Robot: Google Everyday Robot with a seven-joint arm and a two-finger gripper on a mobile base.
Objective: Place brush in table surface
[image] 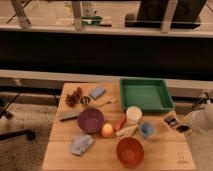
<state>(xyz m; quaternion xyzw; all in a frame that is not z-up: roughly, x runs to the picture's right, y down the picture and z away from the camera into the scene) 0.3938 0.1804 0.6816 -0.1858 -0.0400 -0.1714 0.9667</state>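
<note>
One gripper sits at the right, just in front of the green tray's front right corner. At its tip lies the brush, dark head toward the tray, over the table surface. Whether the gripper clasps the brush, or how wide it stands, cannot be told.
</note>
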